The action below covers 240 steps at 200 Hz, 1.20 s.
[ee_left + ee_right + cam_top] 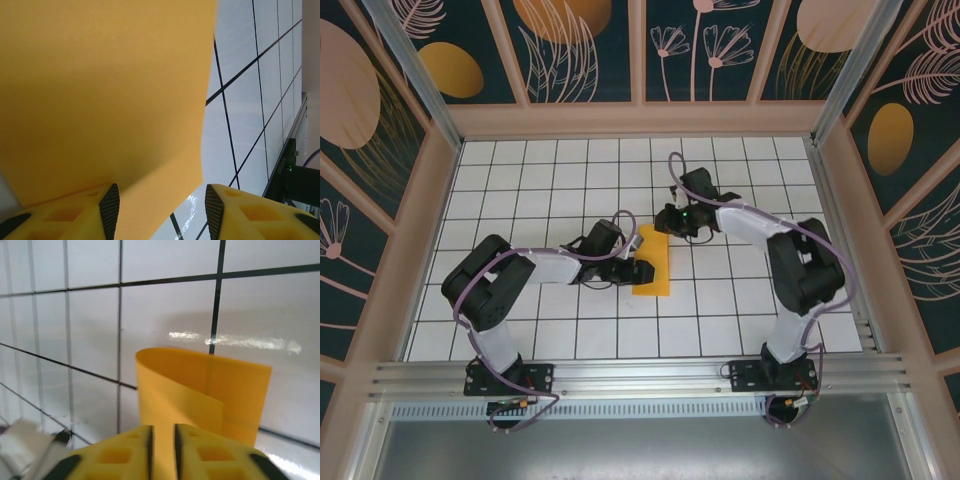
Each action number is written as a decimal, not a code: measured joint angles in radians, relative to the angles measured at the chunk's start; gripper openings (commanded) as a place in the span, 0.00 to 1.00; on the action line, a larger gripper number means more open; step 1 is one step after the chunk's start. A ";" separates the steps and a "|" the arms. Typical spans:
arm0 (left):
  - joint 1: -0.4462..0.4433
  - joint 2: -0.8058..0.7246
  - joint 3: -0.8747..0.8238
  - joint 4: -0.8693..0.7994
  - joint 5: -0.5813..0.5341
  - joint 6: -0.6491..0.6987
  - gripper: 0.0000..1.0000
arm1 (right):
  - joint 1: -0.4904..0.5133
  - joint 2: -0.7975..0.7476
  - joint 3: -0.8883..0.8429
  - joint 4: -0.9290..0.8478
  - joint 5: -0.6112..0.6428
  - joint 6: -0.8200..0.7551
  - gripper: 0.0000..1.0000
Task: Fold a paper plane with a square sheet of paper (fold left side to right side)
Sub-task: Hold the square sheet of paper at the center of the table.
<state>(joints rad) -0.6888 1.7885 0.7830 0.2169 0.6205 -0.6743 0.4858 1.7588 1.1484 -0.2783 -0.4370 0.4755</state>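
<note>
Item inspected: the square sheet of paper [658, 256], thin, matte, orange-yellow. In the top view it lies doubled over at the middle of the white gridded worktop [570, 170], showing as a narrow rectangle with its long sides running from the far side to the near side.

In the right wrist view the sheet [200, 390] is not pressed flat. The upper layer rolls over in a soft, rounded bend on the left. The lower layer shows past it on the right, with a straight top edge and a sharp corner. A faint vertical line crosses the paper near that overlap. In the left wrist view the sheet [100, 100] is a plain, unmarked field with 2 edges against the tiles [250, 100], meeting at a corner.

Position against the grippers:
- The left gripper [640, 272] sits at the sheet's near left edge. In its own view the left gripper [161, 200] has its 2 fingers spread wide. The sheet's lower corner lies between them and spreads over the left finger. The right finger stands clear of the paper.
- The right gripper [668, 220] sits at the sheet's far end. In its own view the right gripper [163, 432] has its fingers nearly pressed together, with a narrow slit left. The paper runs into that slit. Whether the pads clamp it cannot be told.
</note>
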 measured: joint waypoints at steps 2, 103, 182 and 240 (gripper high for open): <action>0.000 0.000 0.000 0.000 0.000 0.000 0.52 | 0.000 -0.013 -0.008 0.000 -0.001 0.004 0.13; 0.000 0.000 0.000 0.000 0.000 -0.004 0.52 | 0.079 -0.239 -0.425 0.085 -0.148 0.154 0.08; 0.000 -0.001 0.000 0.000 -0.001 -0.004 0.52 | 0.106 -0.151 -0.430 0.151 -0.154 0.186 0.08; 0.000 -0.001 0.001 0.000 0.000 -0.005 0.52 | 0.110 -0.108 -0.425 0.143 -0.114 0.178 0.08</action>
<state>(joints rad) -0.6888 1.7878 0.7837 0.2165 0.6201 -0.6792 0.5957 1.6508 0.7231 -0.1356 -0.5507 0.6537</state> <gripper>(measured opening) 0.520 0.081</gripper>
